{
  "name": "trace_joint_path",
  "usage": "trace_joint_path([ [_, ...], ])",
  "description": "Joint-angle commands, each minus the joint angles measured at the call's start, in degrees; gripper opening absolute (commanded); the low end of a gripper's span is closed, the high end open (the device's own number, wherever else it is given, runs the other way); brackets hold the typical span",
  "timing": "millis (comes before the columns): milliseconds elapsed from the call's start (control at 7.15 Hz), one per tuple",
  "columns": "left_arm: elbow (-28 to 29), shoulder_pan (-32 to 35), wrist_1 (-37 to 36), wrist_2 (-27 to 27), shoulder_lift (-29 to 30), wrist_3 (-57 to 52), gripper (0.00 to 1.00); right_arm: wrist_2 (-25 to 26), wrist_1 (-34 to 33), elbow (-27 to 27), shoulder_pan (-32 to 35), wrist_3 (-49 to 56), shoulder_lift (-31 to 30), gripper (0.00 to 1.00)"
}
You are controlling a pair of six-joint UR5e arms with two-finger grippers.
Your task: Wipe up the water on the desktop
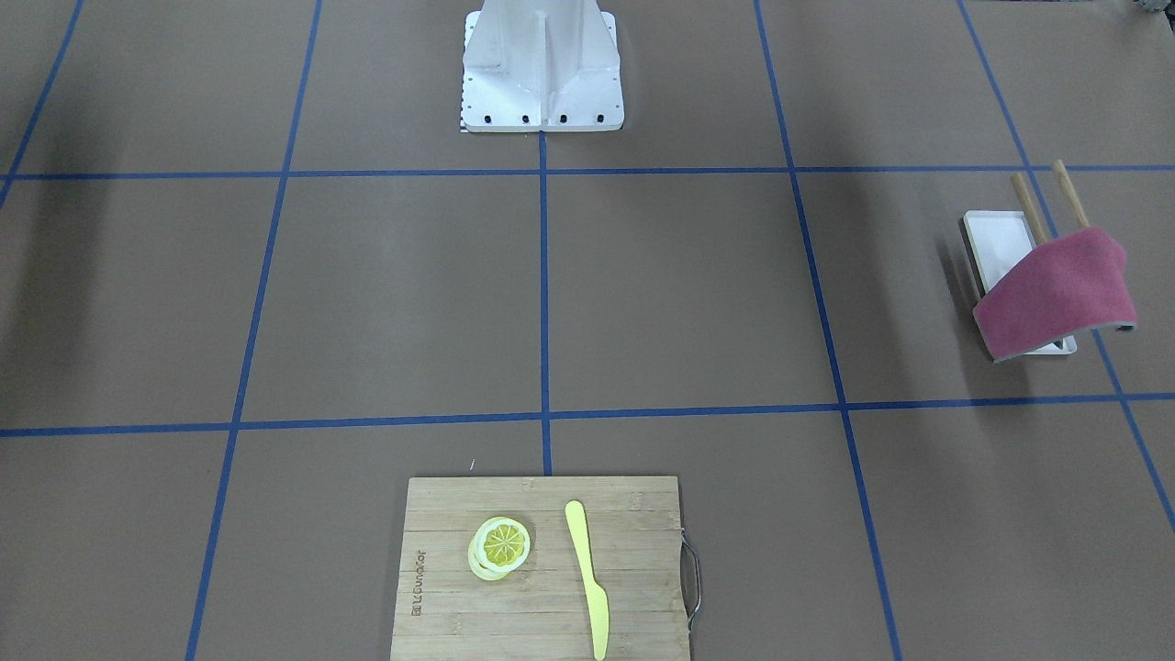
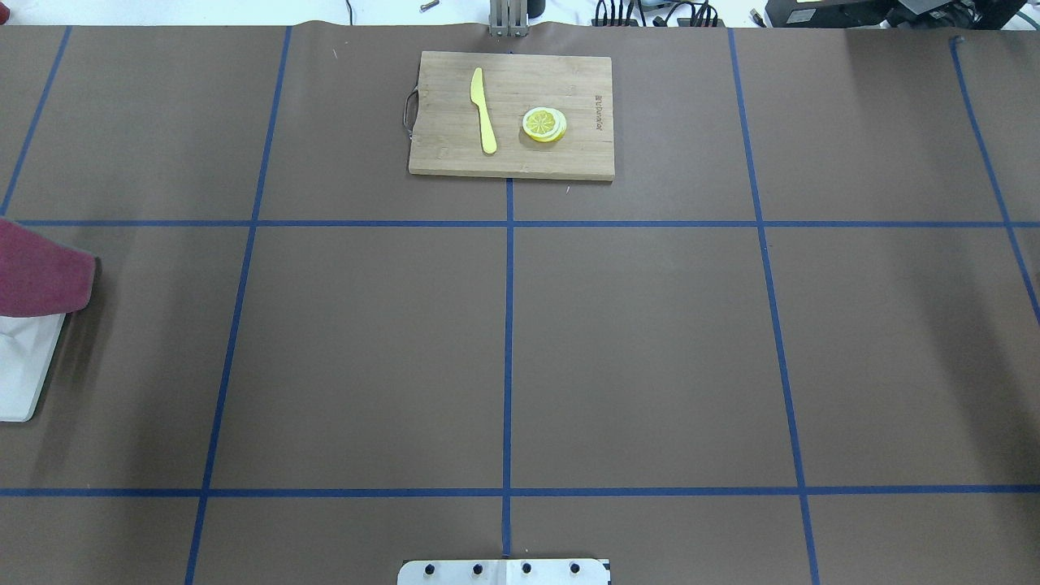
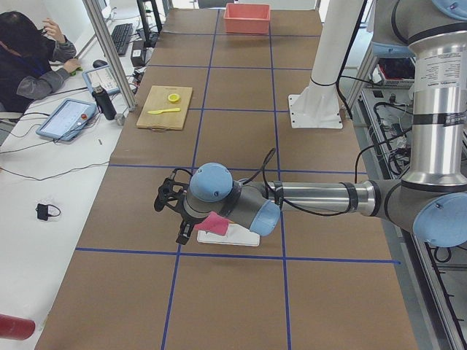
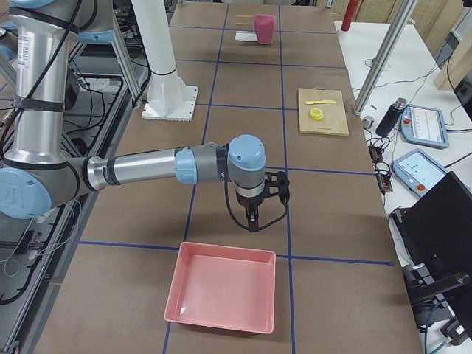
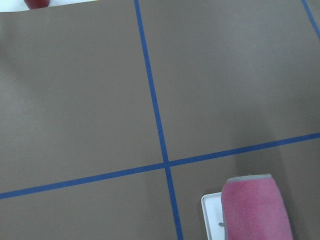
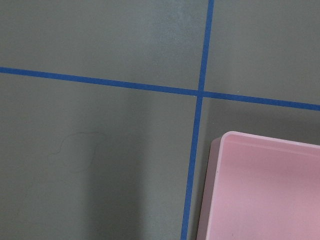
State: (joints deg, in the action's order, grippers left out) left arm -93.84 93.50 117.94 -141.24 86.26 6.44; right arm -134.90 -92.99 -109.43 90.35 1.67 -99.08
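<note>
Left gripper [image 3: 183,233]: just beside crimson cloth [image 1: 1056,289] draped over white rectangular tray [image 1: 996,243]; fingers spread wide open.
Right gripper [image 4: 253,223]: above large matte brown blue-taped desktop [image 2: 650,349], near pink plastic bin [image 4: 221,287]; fingers likewise wide open.
Far edge: bamboo cutting board [image 2: 455,146].

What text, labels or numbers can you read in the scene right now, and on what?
Engraved mark on the cutting board: too small to read.
Lettering on the left arm's upright link: blurred, unreadable.
The desktop carries only blue tape lines, no text.
</note>
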Motion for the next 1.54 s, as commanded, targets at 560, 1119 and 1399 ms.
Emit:
trace_joint_path([
  [560,3.9,-14.8,8.7,5.2,-0.7,14.5,0.98,0.2,0.1,-0.1,0.0,0.0,-0.5,1.00],
  [1119,4.6,-16.5,18.9,1.5,-5.5,19.1,0.70,0.3,0.1,0.0,0.0,0.1,-0.5,1.00],
  [1399,4.6,-16.5,19.5,0.9,-5.8,19.5,0.40,0.3,0.1,0.0,0.0,0.1,-0.5,1.00],
])
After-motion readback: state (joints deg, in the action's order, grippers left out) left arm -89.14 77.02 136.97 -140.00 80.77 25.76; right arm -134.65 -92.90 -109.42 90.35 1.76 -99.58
